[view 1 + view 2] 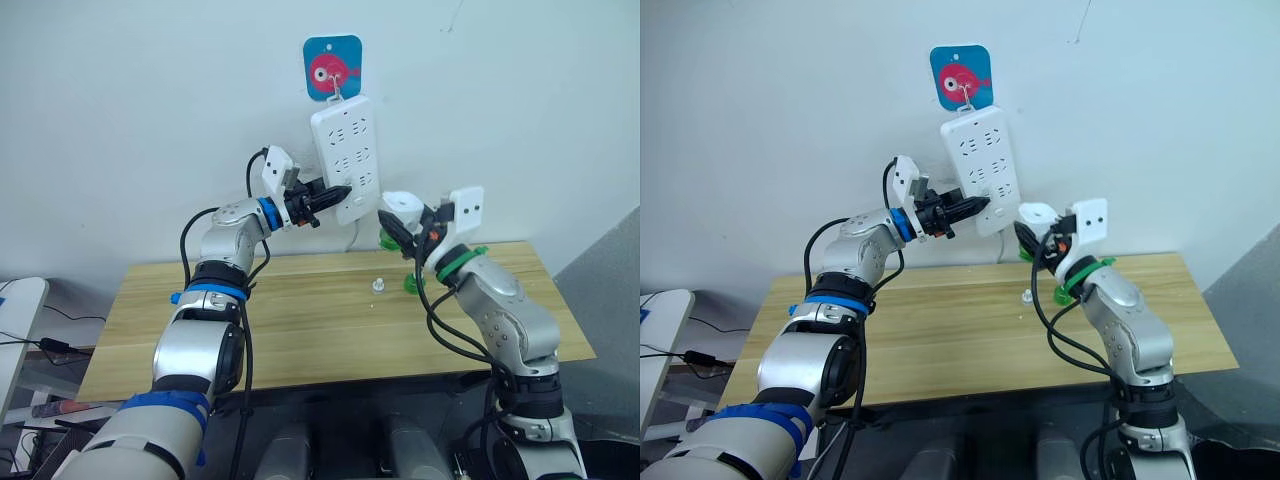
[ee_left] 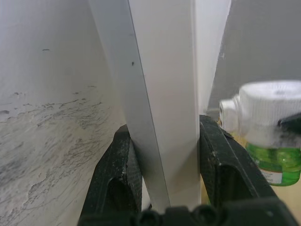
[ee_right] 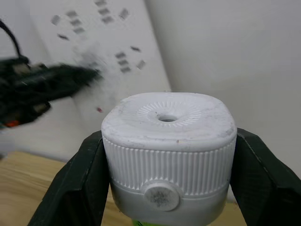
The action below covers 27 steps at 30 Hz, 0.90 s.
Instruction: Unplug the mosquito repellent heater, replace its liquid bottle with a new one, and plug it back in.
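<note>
The mosquito repellent heater is a white ribbed unit with a domed top and a centre hole. A green liquid bottle hangs under it. My right gripper is shut on its sides and holds it in the air, just right of the lower end of the white wall power strip. My left gripper is shut on the strip's lower edge, one finger on each side. The heater's prongs are hidden.
The strip hangs from a blue plaque with a red fish on the white wall. On the wooden table below lie a small white piece and a green item, near the back edge.
</note>
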Tool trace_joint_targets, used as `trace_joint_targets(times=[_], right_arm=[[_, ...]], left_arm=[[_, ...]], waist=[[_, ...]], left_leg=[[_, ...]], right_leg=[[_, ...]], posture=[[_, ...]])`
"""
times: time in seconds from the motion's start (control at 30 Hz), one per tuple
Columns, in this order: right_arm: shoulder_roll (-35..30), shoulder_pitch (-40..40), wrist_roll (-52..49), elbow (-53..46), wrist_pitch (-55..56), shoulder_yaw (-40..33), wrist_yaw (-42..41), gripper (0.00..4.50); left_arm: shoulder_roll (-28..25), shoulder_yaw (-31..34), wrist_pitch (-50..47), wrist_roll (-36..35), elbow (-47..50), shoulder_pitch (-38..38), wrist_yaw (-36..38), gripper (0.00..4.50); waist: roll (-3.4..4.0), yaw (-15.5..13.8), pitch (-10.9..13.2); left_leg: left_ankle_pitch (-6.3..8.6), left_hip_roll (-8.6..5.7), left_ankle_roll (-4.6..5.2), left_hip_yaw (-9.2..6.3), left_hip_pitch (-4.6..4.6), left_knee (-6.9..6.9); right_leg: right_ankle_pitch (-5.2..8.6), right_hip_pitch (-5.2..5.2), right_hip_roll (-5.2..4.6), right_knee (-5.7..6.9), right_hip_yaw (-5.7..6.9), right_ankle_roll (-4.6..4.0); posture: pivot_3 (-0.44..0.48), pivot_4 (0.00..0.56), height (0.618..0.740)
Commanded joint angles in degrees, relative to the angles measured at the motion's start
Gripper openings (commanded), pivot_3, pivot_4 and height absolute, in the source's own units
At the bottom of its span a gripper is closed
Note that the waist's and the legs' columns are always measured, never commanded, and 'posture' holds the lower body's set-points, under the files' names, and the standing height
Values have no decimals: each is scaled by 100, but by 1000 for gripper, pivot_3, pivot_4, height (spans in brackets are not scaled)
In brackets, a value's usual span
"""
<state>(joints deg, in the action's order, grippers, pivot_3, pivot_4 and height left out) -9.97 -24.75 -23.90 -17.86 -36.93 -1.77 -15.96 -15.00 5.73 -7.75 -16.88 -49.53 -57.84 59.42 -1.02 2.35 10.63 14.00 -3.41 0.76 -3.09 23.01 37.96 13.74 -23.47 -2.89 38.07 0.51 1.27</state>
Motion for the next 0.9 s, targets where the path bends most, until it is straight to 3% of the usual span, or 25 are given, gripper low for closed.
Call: trace_joint_targets(times=[0.03,0.9], right_arm=[[98,-299,-88,-154,-34,102,1,3087],[40,-641,457,370,768,372,-252,3087]], left_arm=[[23,-4,-72,-109,364,-13,155,1343],[44,-54,-165,-71,785,208,31,1343]], waist=[[0,-1,0],[0,-1,-1]], left_leg=[[0,-1,0,0,0,0],[-10,-1,-17,11,4,0]], right_leg=[[0,0,0,0,-2,0],[-1,-13,-3,8,-9,-1]], posture=[[-105,122,740],[-75,102,740]])
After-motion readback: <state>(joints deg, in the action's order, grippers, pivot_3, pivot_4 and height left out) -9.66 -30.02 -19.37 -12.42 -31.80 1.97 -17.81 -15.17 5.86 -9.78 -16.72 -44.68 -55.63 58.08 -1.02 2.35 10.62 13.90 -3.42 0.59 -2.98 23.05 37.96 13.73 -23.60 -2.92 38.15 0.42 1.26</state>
